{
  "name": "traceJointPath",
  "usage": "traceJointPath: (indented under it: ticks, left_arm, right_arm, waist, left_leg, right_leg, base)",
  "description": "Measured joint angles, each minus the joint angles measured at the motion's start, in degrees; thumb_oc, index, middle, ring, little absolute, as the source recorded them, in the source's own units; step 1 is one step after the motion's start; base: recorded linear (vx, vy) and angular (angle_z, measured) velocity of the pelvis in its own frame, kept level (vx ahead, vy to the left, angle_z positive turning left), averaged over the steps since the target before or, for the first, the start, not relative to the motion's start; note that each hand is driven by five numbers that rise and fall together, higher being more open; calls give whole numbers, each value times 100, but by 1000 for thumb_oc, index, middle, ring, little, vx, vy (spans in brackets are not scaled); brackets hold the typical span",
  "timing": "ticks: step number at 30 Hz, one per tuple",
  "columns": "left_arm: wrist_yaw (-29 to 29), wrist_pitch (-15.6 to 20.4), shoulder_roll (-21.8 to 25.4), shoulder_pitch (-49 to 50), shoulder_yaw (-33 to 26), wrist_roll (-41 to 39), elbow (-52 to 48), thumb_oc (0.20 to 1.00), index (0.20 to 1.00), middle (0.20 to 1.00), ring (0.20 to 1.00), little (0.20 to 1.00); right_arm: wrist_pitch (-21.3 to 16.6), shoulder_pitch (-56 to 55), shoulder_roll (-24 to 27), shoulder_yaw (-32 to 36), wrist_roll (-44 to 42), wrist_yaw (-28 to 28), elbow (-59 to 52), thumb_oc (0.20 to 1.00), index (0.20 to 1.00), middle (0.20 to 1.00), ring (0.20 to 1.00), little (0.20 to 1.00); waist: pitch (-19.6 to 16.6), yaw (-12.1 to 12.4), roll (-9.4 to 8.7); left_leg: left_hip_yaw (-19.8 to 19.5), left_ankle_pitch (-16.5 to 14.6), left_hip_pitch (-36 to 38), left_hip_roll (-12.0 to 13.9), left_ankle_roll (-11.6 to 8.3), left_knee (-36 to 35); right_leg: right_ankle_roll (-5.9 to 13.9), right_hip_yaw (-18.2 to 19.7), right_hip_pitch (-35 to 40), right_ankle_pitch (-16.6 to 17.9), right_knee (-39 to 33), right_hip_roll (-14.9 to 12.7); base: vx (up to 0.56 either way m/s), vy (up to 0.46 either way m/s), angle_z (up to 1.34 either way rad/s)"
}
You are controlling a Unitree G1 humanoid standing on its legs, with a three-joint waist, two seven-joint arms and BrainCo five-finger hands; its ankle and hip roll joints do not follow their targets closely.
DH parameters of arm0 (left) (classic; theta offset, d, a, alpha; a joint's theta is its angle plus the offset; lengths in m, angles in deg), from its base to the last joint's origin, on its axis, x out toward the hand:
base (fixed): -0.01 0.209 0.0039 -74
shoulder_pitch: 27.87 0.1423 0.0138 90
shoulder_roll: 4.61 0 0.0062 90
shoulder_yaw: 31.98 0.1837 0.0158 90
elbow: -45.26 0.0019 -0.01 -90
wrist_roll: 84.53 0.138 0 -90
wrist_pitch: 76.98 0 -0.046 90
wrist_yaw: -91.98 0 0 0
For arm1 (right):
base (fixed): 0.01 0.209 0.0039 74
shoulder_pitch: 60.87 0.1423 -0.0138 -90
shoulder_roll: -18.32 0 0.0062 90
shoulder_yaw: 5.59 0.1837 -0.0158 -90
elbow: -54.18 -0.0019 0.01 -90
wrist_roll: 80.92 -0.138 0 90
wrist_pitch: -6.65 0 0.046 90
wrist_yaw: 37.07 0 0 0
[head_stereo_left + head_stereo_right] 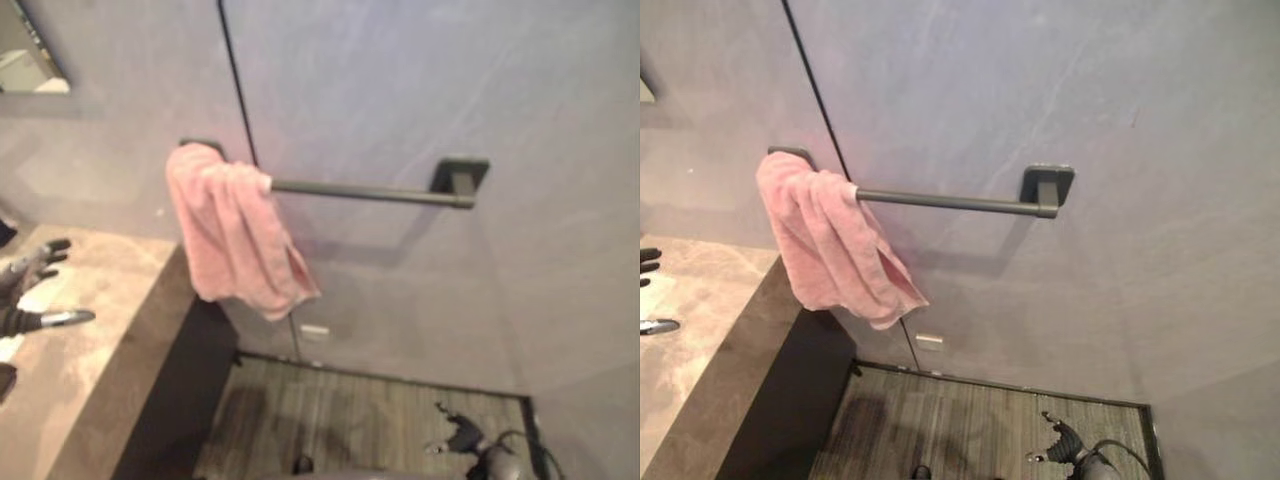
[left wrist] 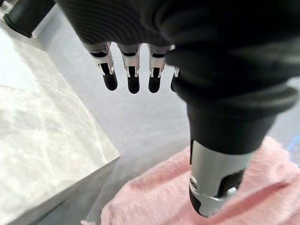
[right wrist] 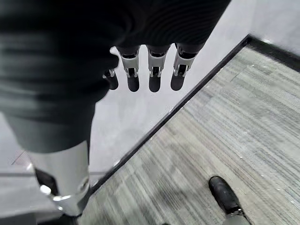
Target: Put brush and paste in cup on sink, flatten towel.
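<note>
A pink towel [image 1: 235, 235] hangs bunched and crumpled over the left end of a dark towel bar [image 1: 370, 190] fixed to the grey wall, its lower corner dangling beside the edge of the marbled surface [image 1: 90, 370]. The left robot hand [image 1: 30, 285] hovers over that surface with its fingers [image 2: 133, 70] straight and spread, holding nothing. The right robot hand [image 1: 455, 435] hangs low above the striped floor [image 3: 234, 131], its fingers relaxed and empty.
</note>
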Motion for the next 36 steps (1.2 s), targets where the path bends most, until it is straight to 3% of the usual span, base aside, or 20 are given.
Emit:
traceJointPath:
  ticks: [3, 7, 17, 18, 19, 20, 30, 36]
  left_arm:
    - [111, 12, -53, -234, 153, 52, 249, 1000, 1000, 1000, 1000, 1000]
    - [182, 3, -50, -572, 431, 56, 324, 1000, 1000, 1000, 1000, 1000]
    - [243, -21, -121, -1395, 1042, 60, 483, 1000, 1000, 1000, 1000, 1000]
    - [245, -20, -121, -1430, 1062, 60, 469, 925, 925, 925, 925, 925]
    - [250, -21, -121, -1444, 1069, 59, 459, 304, 304, 304, 304, 304]
    - [286, -26, -121, -1458, 1070, 54, 464, 200, 200, 200, 200, 200]
    - [316, -57, -121, -1421, 1072, -14, 408, 200, 200, 200, 200, 200]
    - [218, -79, -124, -1405, 1091, -22, 402, 200, 200, 200, 200, 200]
  right_arm:
    - [55, -26, 2, 0, 4, 1, 25, 1000, 1000, 1000, 1000, 1000]
    - [111, -78, 29, -8, 18, 21, 10, 1000, 1000, 1000, 1000, 1000]
    - [129, -161, 146, -20, 50, 33, -365, 1000, 1000, 1000, 1000, 1000]
    - [130, -124, 150, -20, 50, 33, -368, 1000, 1000, 1000, 1000, 1000]
    - [130, -62, 153, -23, 52, 34, -402, 1000, 1000, 1000, 1000, 1000]
    - [130, -45, 153, -26, 51, 33, -424, 1000, 1000, 1000, 1000, 1000]
    - [121, -61, 303, -60, 44, 49, -790, 1000, 1000, 1000, 1000, 1000]
    - [37, -47, 685, -27, -732, 306, -2418, 1000, 1000, 1000, 1000, 1000]
  waist:
    - [11, 0, -5]
    - [52, -244, -115]
    - [232, -477, -171]
    - [237, -477, -181]
    - [254, -481, -199]
    - [261, -489, -210]
    - [301, -512, -169]
    - [318, -518, -174]
  left_leg:
    - [141, -10, -46, 12, 14, 1]
    - [280, -14, -92, 3, 23, -1]
    - [482, -11, -199, 7, 44, -1]
    - [563, -11, -231, 15, 46, 0]
    - [631, -9, -275, 21, 49, 1]
    - [678, -8, -281, 22, 51, 1]
    - [763, -6, -248, 56, 55, -1]
    - [745, -6, -140, 79, 55, -1]
  right_leg:
    - [-4, 121, -79, 20, -26, -18]
    - [16, 220, -215, 108, 0, -11]
    - [51, 363, -424, 224, 2, 4]
    - [65, 384, -486, 258, 2, 7]
    - [42, 451, -535, 303, 1, 11]
    - [45, 486, -564, 320, 1, 11]
    - [40, 489, -561, 315, -35, 39]
    - [40, 449, -439, 310, -39, 46]
  base:
    - [14, 56, -28]
    - [19, 61, -19]
    - [17, 47, -11]
    - [17, 21, -31]
    - [27, 24, -34]
    - [22, 19, -31]
    - [10, 2, -4]
    - [-2, 4, 2]
